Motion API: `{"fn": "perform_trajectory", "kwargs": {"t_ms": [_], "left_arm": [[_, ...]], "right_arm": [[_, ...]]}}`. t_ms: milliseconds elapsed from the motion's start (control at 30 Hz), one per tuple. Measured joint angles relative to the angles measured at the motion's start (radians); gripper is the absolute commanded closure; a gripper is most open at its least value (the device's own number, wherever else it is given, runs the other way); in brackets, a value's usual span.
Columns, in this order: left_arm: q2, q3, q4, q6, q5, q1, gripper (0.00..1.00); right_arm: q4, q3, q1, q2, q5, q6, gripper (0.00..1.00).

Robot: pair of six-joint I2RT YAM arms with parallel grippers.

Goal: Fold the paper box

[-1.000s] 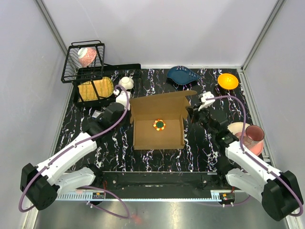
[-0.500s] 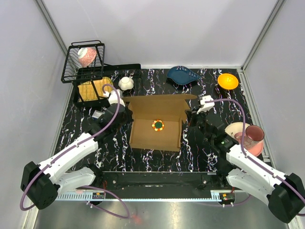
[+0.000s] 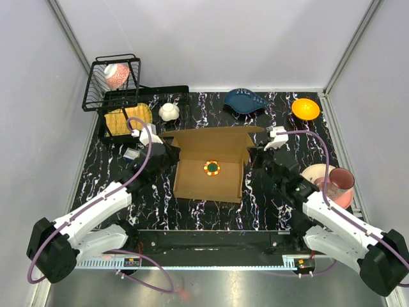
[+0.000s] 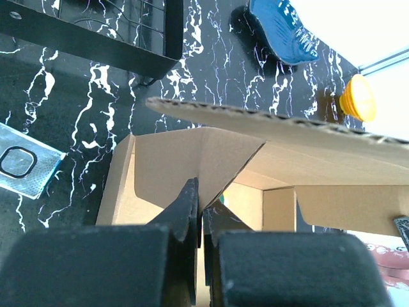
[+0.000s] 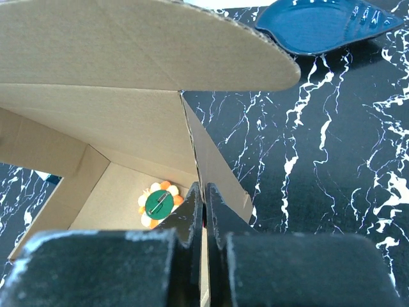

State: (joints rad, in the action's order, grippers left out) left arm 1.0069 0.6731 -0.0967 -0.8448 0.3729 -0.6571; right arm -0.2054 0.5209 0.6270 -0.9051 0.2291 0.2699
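Note:
The paper box [image 3: 211, 182] stands open in the middle of the black marbled table, brown and unprinted, with its lid [image 3: 214, 136] leaning forward over the back. A small green and orange round item [image 3: 213, 167] lies on its floor. My left gripper [image 3: 171, 155] is shut on the left side flap [image 4: 185, 160], and the left wrist view shows the cardboard pinched between the fingertips [image 4: 189, 197]. At the opposite side, my right gripper [image 3: 253, 158] is shut on the right flap [image 5: 214, 166], with the lid [image 5: 128, 45] overhead.
A black wire basket [image 3: 115, 83] and a tray holding something yellow [image 3: 128, 118] stand at the back left, beside a white pot [image 3: 169, 112]. A blue dish [image 3: 246, 101] and an orange disc [image 3: 305, 109] sit at the back. A pink cup [image 3: 340, 181] and a white plate [image 3: 316, 171] are right.
The lid has come down from a raised tilt to lean flatter over the box. Both grippers shifted slightly with the side flaps, and the box slid a little toward the left.

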Motion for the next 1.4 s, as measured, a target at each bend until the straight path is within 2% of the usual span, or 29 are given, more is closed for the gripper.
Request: {"fn": "perform_trajectory", "kwargs": {"t_ms": [300,667,933,1200,1400], "left_arm": [[-0.073,-0.099,0.077,-0.002,-0.007,-0.001,1.0],[-0.176,-0.226,0.163,0.053,0.014,-0.008,1.0],[-0.183,-0.248,0.187,0.071,0.046,-0.008,1.0],[-0.159,-0.255,0.222,0.082,0.08,-0.007,1.0],[-0.148,-0.257,0.235,0.085,0.106,-0.007,1.0]], "right_arm": [[0.04,-0.018,0.046,0.042,0.05,0.055,1.0],[0.05,-0.051,0.074,0.065,0.058,0.281,1.0],[0.018,-0.041,0.074,0.019,0.045,0.432,1.0],[0.053,0.007,0.074,-0.026,0.029,0.539,1.0],[0.019,0.01,0.074,-0.06,0.021,0.605,1.0]]}}
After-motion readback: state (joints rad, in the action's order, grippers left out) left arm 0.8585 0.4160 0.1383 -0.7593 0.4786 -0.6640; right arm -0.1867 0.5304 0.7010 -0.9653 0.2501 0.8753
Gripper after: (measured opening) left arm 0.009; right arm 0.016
